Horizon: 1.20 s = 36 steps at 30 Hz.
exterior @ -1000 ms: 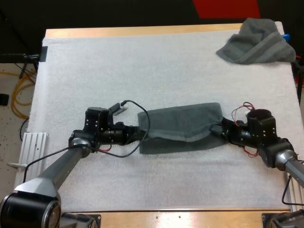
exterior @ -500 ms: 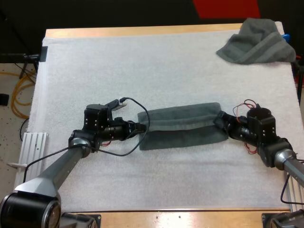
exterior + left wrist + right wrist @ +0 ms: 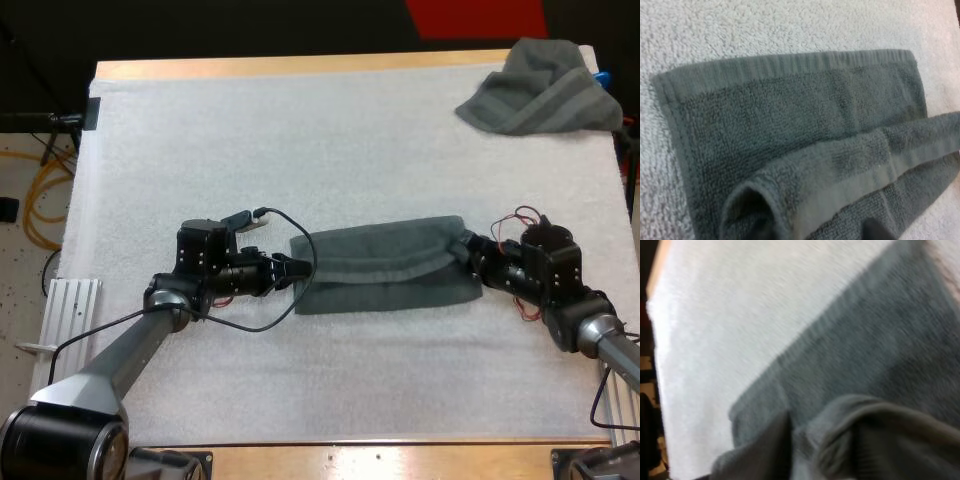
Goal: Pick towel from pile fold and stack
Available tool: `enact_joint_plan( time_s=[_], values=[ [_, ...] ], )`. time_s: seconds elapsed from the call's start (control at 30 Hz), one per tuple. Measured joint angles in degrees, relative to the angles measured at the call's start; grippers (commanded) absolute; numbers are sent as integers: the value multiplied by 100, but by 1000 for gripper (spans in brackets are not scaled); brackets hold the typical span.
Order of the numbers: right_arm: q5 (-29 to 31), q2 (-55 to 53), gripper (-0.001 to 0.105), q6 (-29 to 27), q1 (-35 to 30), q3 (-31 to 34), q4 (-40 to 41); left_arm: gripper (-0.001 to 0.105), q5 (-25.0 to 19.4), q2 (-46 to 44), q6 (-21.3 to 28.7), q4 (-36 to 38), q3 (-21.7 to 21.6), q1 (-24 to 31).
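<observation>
Towel's (image 3: 385,270) folded-over flap now lies lower than a second ago, left gripper (image 3: 288,268) and right gripper (image 3: 467,250) at its ends, neither is clenched; first fold looks nearly laid.

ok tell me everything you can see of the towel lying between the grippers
The towel is dark grey-green terry with a ribbed hem band, folded lengthwise into a long strip, upper layer raised off the lower. It rests on the white mat, left gripper at one end, right gripper at the other.
</observation>
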Motion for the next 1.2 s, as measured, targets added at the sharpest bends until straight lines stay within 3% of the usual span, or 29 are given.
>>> enact_joint_plan(
  time_s=[0.1, 0.4, 0.6, 0.77, 0.87, 1.03, 1.2],
  values=[
    [0, 0, 66, -123, 0, 0, -458, 48, 0, 0, 24, -99, 0, 0],
    [0, -20, 66, -817, 0, -11, -1683, 48, 0, -12, 239, -277, -489, 0],
    [59, -352, 66, -1658, 0, -184, -1436, 48, -407, -727, 1145, 396, -819, 0],
    [435, -961, 66, -2615, 0, -565, -495, 48, -976, -1739, 2288, 1592, -971, 0],
    [675, -1327, 66, -3294, 0, -873, 380, 52, -1075, -2371, 2658, 2226, -989, 0],
    [853, -1861, 66, -3874, 0, -1413, 1964, 66, -1120, -3598, 2625, 2914, -990, 0],
    [1092, -2278, 70, -3976, 0, -1876, 3565, 67, -1117, -4634, 2286, 3578, -1017, 0]
  ],
)
